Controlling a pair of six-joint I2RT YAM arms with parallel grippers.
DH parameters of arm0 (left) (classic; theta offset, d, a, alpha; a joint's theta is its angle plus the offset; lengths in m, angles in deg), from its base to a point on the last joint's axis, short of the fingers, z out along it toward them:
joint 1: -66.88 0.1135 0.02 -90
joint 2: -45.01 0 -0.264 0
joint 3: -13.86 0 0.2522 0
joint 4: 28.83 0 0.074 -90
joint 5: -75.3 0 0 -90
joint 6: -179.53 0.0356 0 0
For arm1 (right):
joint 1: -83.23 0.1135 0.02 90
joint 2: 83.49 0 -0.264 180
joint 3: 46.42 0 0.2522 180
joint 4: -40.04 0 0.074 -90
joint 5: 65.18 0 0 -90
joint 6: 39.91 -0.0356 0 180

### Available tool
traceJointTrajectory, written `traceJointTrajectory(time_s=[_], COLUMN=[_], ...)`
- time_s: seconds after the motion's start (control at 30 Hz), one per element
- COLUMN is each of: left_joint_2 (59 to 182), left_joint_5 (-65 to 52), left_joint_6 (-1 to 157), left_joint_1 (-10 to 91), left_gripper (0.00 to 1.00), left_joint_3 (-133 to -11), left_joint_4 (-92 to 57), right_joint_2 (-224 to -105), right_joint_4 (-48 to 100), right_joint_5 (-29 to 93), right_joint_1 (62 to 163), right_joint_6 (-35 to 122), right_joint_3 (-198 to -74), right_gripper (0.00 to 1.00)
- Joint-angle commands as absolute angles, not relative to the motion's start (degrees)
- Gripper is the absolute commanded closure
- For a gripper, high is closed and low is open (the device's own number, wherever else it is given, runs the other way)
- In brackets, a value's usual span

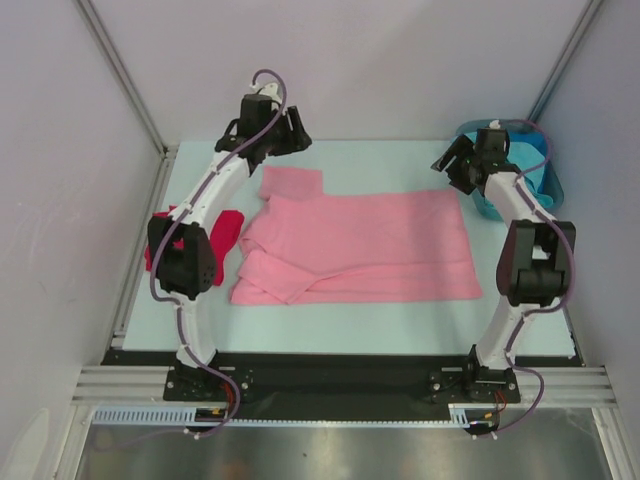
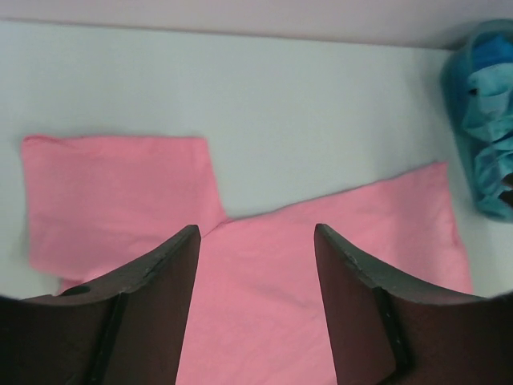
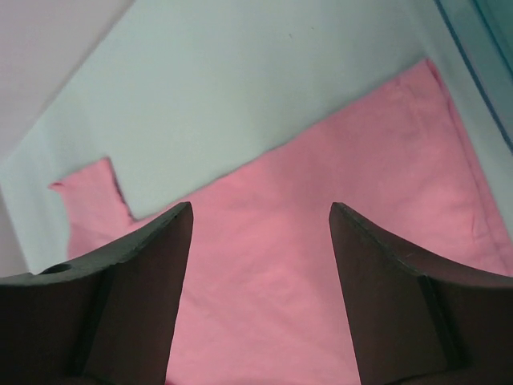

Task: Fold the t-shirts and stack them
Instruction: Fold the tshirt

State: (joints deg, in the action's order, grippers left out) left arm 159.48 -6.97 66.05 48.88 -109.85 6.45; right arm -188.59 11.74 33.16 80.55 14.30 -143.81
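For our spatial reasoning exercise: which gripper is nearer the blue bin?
Right. The right gripper hovers just left of the blue bin in the top view; the left gripper is far off, above the sleeve of the pink t-shirt.

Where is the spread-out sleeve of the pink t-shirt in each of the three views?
Top external: the sleeve sticks out from the upper left corner of the pink t-shirt, left of the picture's centre.
Left wrist: the sleeve fills the left half, above the left finger.
Right wrist: the sleeve is small, at the left edge.
Shared landmark: the blue tub, at the upper right in every view.
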Motion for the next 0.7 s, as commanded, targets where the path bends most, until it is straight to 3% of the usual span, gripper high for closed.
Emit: traceJointTrajectory(time_s=[0.0,0.67], left_joint_2=[160.4,173.2], left_joint_5=[-5.1,-3.3], left_joint_6=[69.9,67.6], left_joint_1=[55.5,60.6], left_gripper=[0.35,0.35], left_joint_3=[-109.5,-109.5], left_joint_4=[13.3,13.8], right_joint_2=[-194.0,-208.2], right_joint_4=[4.8,0.3], right_joint_5=[33.2,26.2], right_joint_1=[80.2,75.8], right_joint_6=[25.6,26.0], right_joint_3=[-153.5,-159.6], right_gripper=[0.26,0.23])
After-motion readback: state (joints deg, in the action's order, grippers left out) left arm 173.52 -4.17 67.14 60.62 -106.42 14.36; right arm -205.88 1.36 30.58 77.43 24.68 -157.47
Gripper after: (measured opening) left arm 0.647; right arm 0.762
